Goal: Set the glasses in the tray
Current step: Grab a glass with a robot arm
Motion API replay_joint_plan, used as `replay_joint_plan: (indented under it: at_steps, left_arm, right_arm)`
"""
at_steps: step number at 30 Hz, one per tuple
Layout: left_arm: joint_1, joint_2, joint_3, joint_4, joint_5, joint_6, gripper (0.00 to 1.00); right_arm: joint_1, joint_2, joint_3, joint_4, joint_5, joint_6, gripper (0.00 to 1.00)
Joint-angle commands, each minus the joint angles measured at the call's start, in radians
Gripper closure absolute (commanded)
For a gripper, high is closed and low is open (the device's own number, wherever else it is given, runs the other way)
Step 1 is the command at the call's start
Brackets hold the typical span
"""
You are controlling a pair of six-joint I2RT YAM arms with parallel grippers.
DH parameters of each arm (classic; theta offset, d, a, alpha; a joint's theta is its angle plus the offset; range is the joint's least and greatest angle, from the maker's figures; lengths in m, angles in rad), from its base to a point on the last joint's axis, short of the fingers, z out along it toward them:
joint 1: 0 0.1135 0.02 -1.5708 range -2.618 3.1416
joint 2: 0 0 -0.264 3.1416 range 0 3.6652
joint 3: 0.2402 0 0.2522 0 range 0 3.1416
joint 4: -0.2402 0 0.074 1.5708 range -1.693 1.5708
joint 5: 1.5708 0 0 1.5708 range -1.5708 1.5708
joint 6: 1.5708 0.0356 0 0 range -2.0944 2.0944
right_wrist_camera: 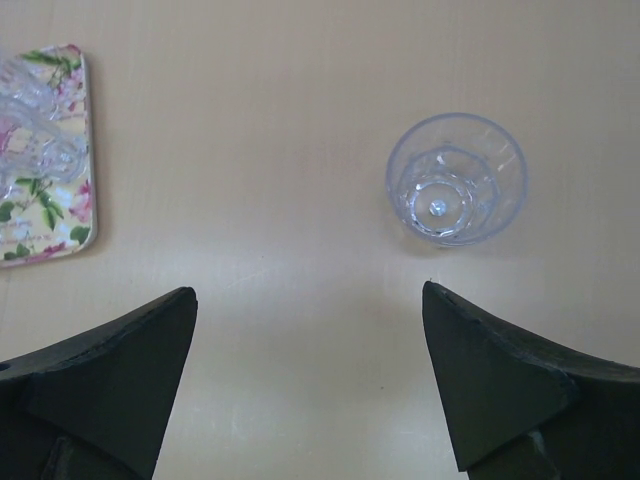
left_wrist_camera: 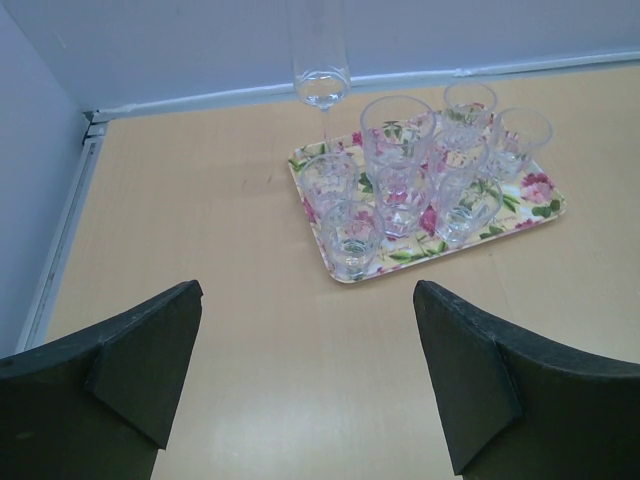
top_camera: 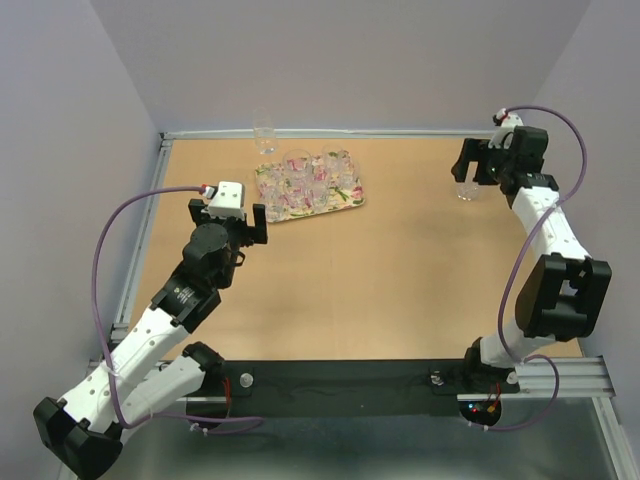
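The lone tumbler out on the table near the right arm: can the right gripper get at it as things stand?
Probably yes. The right gripper is open, the lone tumbler stands upright on bare table just ahead, slightly off-centre, and the tray sits well aside.

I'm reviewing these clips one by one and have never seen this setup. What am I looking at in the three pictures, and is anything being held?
Two white robot arms are bolted to the near edge of a wooden table. The overhead picture comes from a fixed camera above and behind them. The other two come from cameras on the wrists, so the dark wedges at the bottom are each gripper's own fingers.

A floral tray near the far edge holds a cluster of clear tumblers. A tall stemmed glass stands on the tray, at its back left. One lone tumbler stands on the table to the right.

The left gripper faces the tray; the right gripper hangs over the lone tumbler. Both are open and hold nothing.
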Motion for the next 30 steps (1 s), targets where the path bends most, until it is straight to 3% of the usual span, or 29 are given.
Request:
replay_joint_plan:
  at_steps: [1, 11, 25, 30]
  left_arm:
    - [0.005, -0.02, -0.006, 0.054, -0.004, -0.005, 0.01]
    - [0.005, -0.031, -0.01, 0.058, -0.01, -0.004, 0.01]
    - [0.007, -0.027, -0.015, 0.064, -0.021, 0.001, 0.01]
    - [0.008, -0.024, -0.015, 0.064, -0.021, 0.002, 0.01]
  right_arm:
    - [-0.059, 0.066, 0.076, 0.032, 0.002, 0.1, 0.02]
    - [-0.176, 0.267, 0.226, 0.032, -0.027, 0.335, 0.08]
    - [-0.193, 0.431, 0.32, 0.03, -0.001, 0.401, 0.28]
    - [-0.193, 0.462, 0.332, 0.032, 0.025, 0.392, 0.31]
